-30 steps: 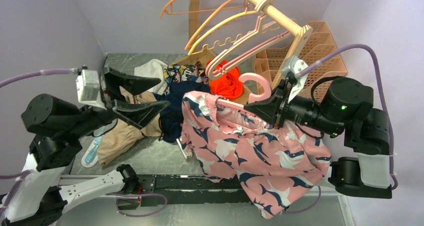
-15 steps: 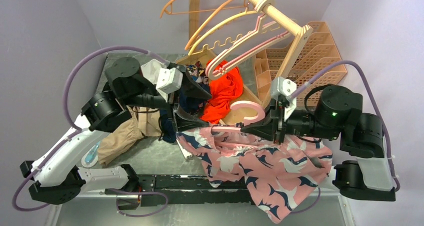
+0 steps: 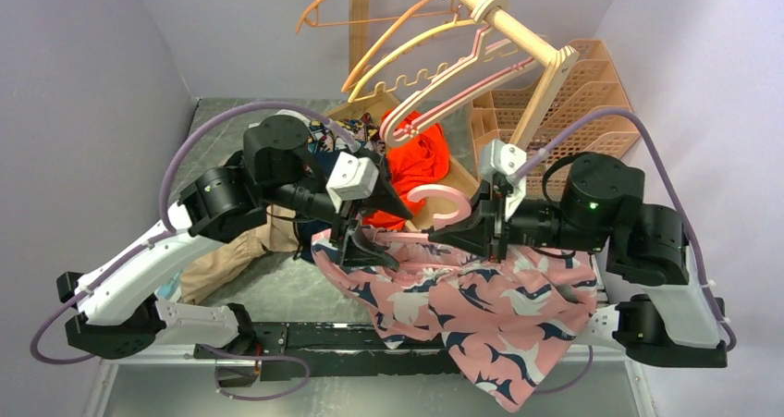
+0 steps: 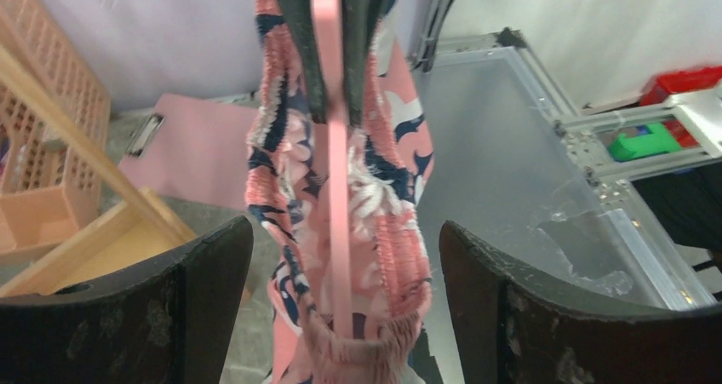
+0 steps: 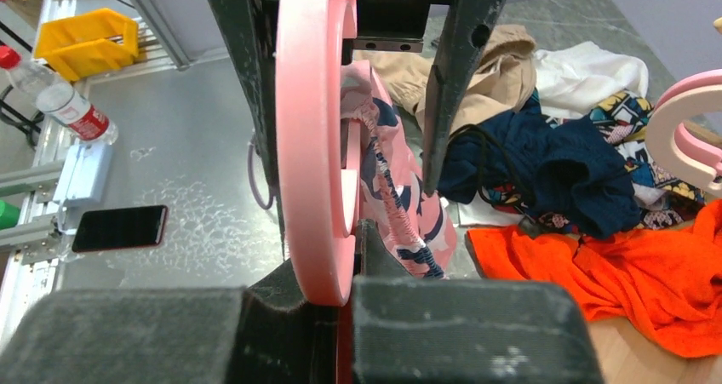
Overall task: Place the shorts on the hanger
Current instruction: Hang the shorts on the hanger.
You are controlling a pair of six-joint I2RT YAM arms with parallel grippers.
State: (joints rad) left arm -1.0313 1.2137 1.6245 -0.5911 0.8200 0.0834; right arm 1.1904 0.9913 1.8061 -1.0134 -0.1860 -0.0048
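Your right jaws gripped the hanger [image 3: 448, 190] carrying the shorts [image 3: 490, 315]; left jaws stood wide, straddling the waistband [image 4: 387, 248].

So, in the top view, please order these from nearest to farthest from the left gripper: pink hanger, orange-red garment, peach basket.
1. pink hanger: between the open fingers of the left gripper.
2. orange-red garment: just behind the gripper.
3. peach basket: far right, at the back.
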